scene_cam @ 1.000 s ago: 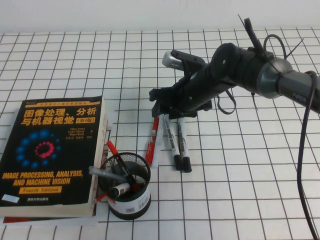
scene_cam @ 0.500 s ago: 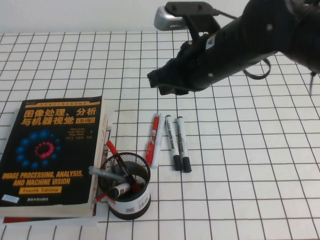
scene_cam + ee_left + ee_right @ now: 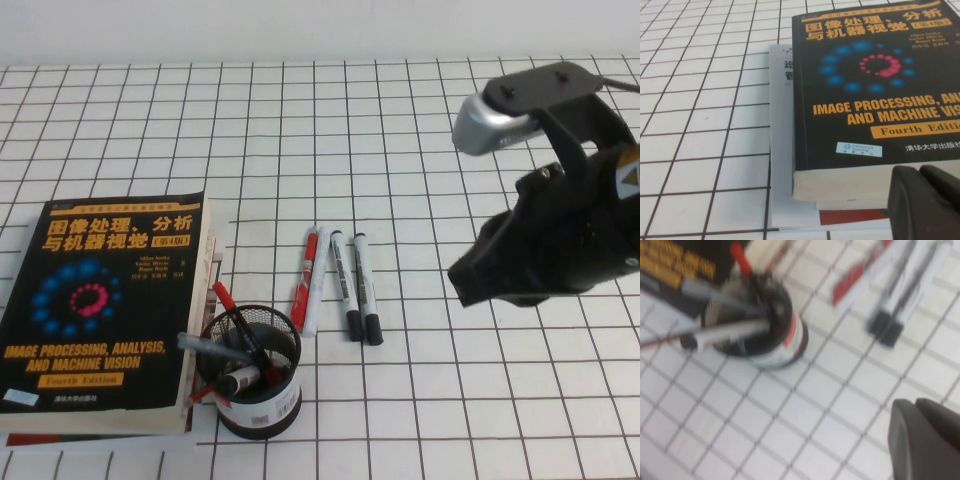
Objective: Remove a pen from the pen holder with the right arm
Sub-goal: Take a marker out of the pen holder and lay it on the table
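Your right gripper [image 3: 918,415] — tips hidden from above — is hovering closed and empty, well right of the pens [image 3: 238,325] in the pen holder [image 3: 252,372], while the left gripper [image 3: 920,180], half cut off, is hanging closed by the book [image 3: 100,300].

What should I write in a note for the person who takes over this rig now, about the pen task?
Left gripper: jaws shut, empty, parked by the book's corner.
Right gripper: jaws shut, empty, above the table, right of the four loose pens.
Pen holder: beside the book, several pens inside.
Done: four pens lie on the table.
Left: probably grasp another from the holder.
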Robot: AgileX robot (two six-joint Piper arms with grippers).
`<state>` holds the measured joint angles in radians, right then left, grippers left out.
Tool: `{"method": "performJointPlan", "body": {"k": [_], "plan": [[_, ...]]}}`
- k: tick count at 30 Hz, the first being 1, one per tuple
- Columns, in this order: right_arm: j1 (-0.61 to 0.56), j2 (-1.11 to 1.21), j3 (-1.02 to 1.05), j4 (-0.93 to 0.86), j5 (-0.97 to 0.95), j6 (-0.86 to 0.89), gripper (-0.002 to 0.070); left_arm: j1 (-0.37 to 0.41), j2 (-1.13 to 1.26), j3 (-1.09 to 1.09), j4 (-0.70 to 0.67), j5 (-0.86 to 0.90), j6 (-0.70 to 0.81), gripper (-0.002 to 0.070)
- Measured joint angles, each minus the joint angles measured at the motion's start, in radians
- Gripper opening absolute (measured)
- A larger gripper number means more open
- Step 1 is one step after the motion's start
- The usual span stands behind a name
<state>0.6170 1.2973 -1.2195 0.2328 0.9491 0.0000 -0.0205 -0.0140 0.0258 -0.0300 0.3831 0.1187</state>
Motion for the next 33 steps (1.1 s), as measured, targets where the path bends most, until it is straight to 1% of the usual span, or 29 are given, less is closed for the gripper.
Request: {"method": "performJointPlan", "body": {"k": [4,8,11,13,16,20,23,27,30,33], "plan": [[0.0,-0.012,0.011,-0.002,0.091,0.0,-0.0014,0.0,0.0,0.0,0.0,0.0,0.0,-0.0004],[0.0,-0.012,0.038,-0.01,0.098,-0.064,-0.0014,0.0,0.0,0.0,0.0,0.0,0.0,-0.0004],[0.0,-0.014,0.066,-0.015,0.083,-0.08,-0.0014,0.0,0.0,0.0,0.0,0.0,0.0,-0.0004],[0.0,-0.014,0.088,-0.017,0.056,-0.09,-0.0014,0.0,0.0,0.0,0.0,0.0,0.0,-0.0004],[0.0,-0.042,0.153,-0.026,-0.034,-0.14,-0.0014,0.0,0.0,0.0,0.0,0.0,0.0,-0.0004],[-0.009,-0.157,0.332,-0.038,-0.236,-0.172,-0.0015,0.0,0.0,0.0,0.0,0.0,0.0,-0.0004],[-0.057,-0.266,0.496,-0.038,-0.394,-0.176,-0.0015,0.0,0.0,0.0,0.0,0.0,0.0,-0.0004],[-0.166,-0.437,0.736,-0.014,-0.586,-0.18,-0.0015,0.0,0.0,0.0,0.0,0.0,0.0,-0.0004],[-0.256,-0.573,0.879,-0.003,-0.658,-0.18,-0.0015,0.0,0.0,0.0,0.0,0.0,0.0,-0.0004],[-0.345,-0.719,0.995,0.002,-0.684,-0.18,-0.0015,0.0,0.0,0.0,0.0,0.0,0.0,-0.0004]]}}
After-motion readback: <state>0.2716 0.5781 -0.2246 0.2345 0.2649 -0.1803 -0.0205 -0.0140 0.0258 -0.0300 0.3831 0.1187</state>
